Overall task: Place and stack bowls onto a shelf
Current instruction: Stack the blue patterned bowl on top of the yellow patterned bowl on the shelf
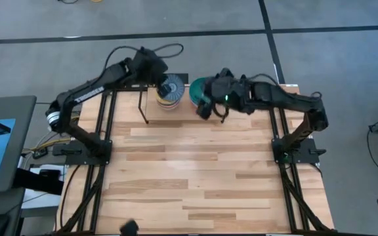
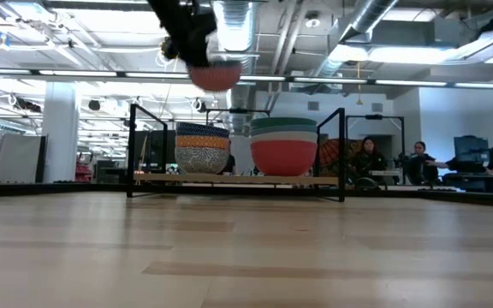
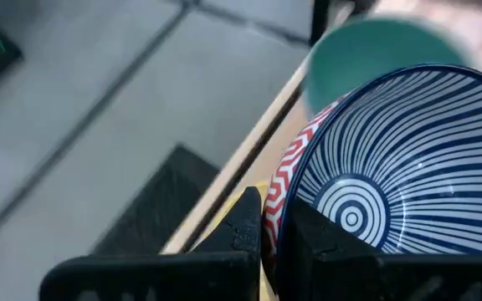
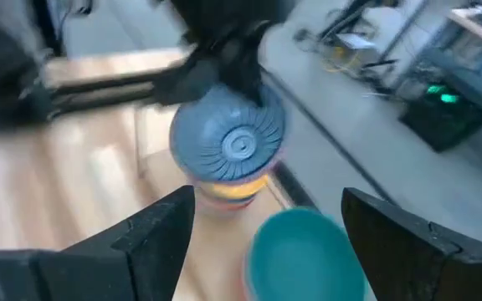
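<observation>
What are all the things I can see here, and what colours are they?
Striped bowl: one, blue and white, held at its rim above the left stack.
Left stack: several bowls, yellow patterned on top, on the shelf.
Right stack: several bowls, teal on top, red-orange at the bottom, on the shelf.
Shelf: one, light wood with black legs, at the table's far edge.
Table: one, light wood.
People: at least two, seated far behind.
Left gripper: shut on the striped bowl.
Right gripper: open, above the teal bowl.
</observation>
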Motion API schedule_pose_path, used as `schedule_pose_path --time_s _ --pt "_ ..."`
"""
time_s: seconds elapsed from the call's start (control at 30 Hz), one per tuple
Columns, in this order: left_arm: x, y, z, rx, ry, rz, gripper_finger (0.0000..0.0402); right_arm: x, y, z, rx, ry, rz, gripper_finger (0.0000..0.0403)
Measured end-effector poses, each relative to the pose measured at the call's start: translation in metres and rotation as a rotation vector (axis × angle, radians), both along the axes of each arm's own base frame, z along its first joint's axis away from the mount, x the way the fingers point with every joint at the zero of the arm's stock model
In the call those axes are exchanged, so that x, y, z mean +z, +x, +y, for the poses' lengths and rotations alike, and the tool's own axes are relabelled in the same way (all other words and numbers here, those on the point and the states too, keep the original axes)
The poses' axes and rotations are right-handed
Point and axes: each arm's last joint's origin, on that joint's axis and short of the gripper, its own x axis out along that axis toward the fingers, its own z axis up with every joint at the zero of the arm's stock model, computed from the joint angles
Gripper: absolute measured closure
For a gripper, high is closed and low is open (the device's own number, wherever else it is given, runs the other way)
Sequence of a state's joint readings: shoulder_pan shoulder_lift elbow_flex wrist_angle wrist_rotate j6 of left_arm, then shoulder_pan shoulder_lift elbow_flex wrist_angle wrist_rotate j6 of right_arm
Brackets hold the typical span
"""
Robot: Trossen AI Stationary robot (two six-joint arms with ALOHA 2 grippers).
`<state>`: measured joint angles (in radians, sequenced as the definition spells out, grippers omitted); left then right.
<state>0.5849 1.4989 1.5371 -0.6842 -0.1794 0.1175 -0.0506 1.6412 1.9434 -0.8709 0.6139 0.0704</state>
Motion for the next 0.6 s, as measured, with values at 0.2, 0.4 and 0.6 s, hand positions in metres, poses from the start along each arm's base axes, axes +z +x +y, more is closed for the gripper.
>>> schedule_pose_path --time_s 0.2,0.4,0.6 --pt "-0.042 -0.008 0.057 0.079 -0.212 0.019 0.0401 -0.003 -0.009 -0.027 -0.097 0.066 0.016 0.0078" --pt "-0.078 0.000 0.075 0.091 -0.336 0.093 0.0388 -0.017 -0.021 -0.052 -0.169 0.172 0.119 0.0078" --pt "-0.082 0.001 0.078 0.083 -0.351 0.098 0.0387 -0.022 -0.030 -0.069 -0.184 0.237 0.176 0.0078"
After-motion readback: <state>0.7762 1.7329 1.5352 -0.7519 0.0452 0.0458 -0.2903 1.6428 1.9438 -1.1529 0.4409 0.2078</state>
